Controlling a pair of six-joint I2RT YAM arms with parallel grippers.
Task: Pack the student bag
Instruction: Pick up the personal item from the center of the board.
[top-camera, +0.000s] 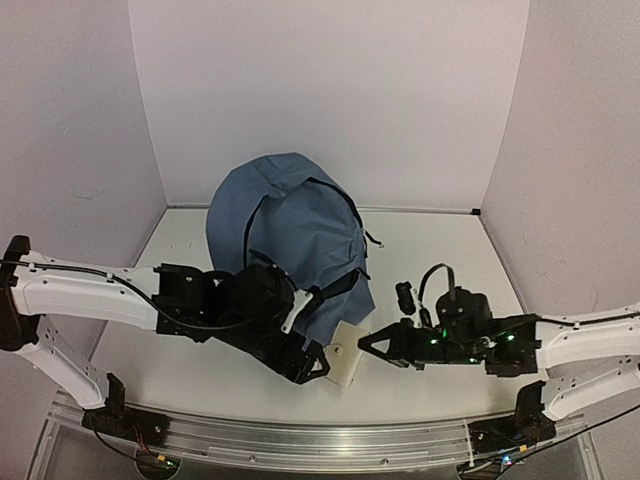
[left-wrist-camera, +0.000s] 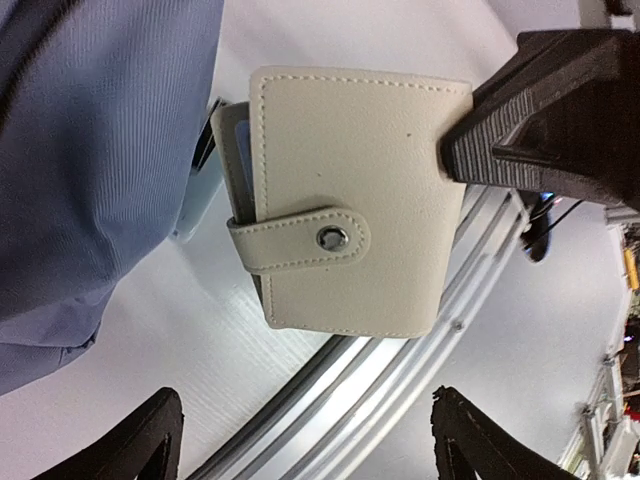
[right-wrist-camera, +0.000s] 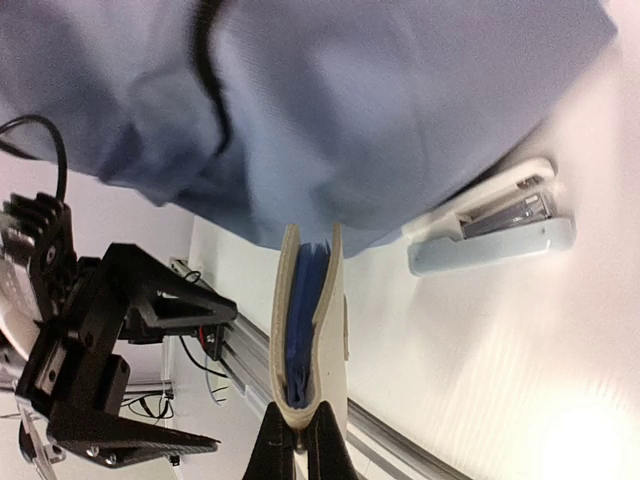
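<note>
Right end effector (right-wrist-camera: 297, 438) pinches wallet (left-wrist-camera: 350, 200) edge beside student bag (top-camera: 290, 225).

I work in a robotics lab cell: a white worktop (top-camera: 450, 250) boxed in by plain white panels (top-camera: 330, 90) on the left, far and right, with an aluminium rail (top-camera: 300, 442) along the near edge carrying my arm bases (top-camera: 110, 400).

Centre frame: a cream card wallet (left-wrist-camera: 350, 190) with its snap strap (left-wrist-camera: 300, 240) fastened, seen against the white counter (left-wrist-camera: 170, 340). The right tool (left-wrist-camera: 465, 155) clamps its right edge. The left tool (left-wrist-camera: 305, 445) stands spread wide, clear of the wallet, nothing between its fingers. The student bag (left-wrist-camera: 90, 150) fills the left side. An aluminium rail (left-wrist-camera: 400, 380) crosses below.
</note>
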